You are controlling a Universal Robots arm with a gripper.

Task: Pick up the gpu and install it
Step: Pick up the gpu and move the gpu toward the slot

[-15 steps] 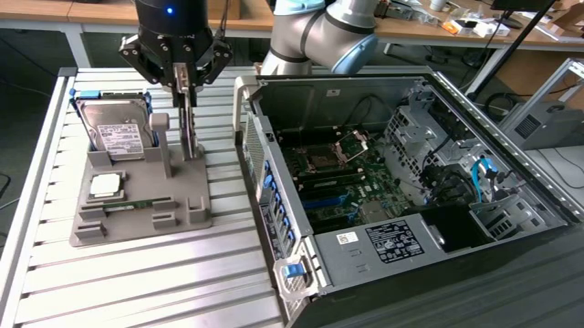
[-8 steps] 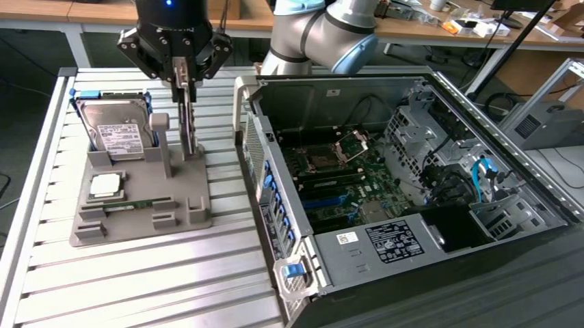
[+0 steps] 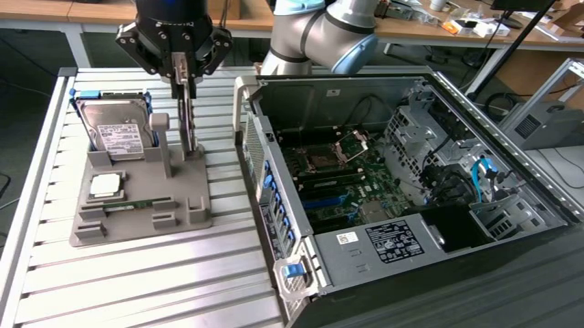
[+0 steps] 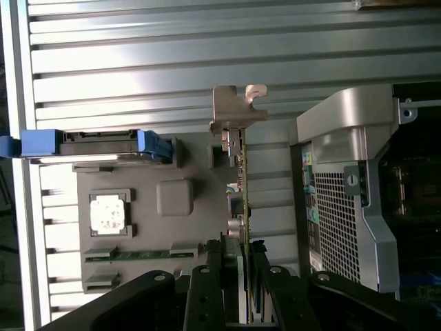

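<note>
Gripper (image 4: pixel 241 245) clamps upright gpu (image 4: pixel 242 181); card's faces hidden, seen edge-on.

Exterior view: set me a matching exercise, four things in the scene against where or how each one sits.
Things:
1. gpu
2. hard drive
3. processor chip
4. computer case

States:
A. lying flat on the gray stand
B. open, on its side, at the exterior view's right
C. propped upright in the stand, white label showing, blue rails on its sides
D. standing on edge in the stand, directly under the gripper

Pairs: 1-D, 2-C, 3-A, 4-B
</note>
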